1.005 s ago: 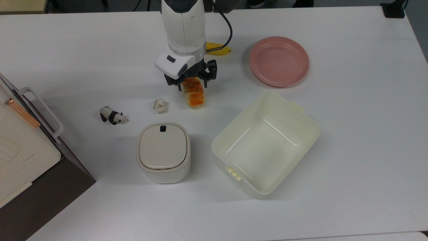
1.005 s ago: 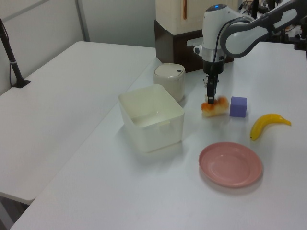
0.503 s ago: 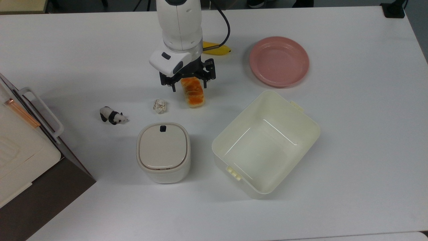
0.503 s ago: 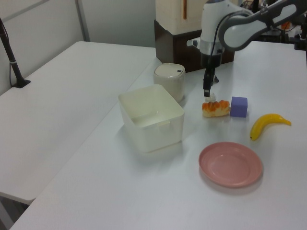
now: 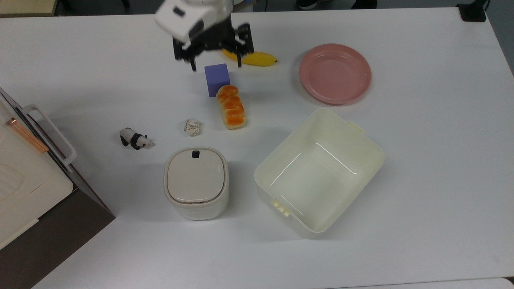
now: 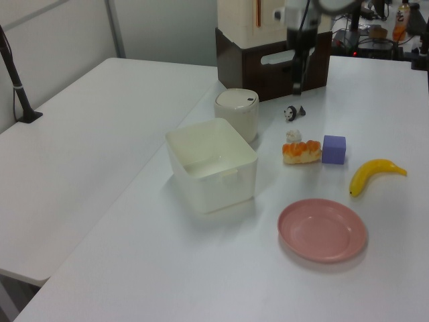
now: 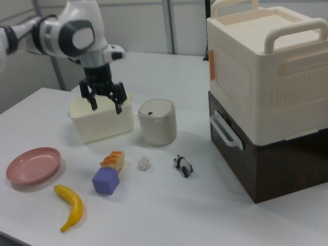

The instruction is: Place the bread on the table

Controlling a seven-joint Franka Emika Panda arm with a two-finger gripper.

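The bread (image 5: 231, 107) is seen lying flat on the white desk (image 5: 421, 160), one end touching a purple cube (image 5: 217, 79), with a paper ball (image 5: 192, 127) near it. The pincer (image 5: 215, 60) is held spread wide and empty, raised above the cube in the top view. In the right view the pincer (image 7: 105, 105) is shown high over the desk. In the left view the bread (image 6: 301, 152) is seen between the cream bin (image 6: 211, 163) and the cube.

Second white table (image 6: 87, 134) alongside, pale partition walls (image 7: 148, 25), even light
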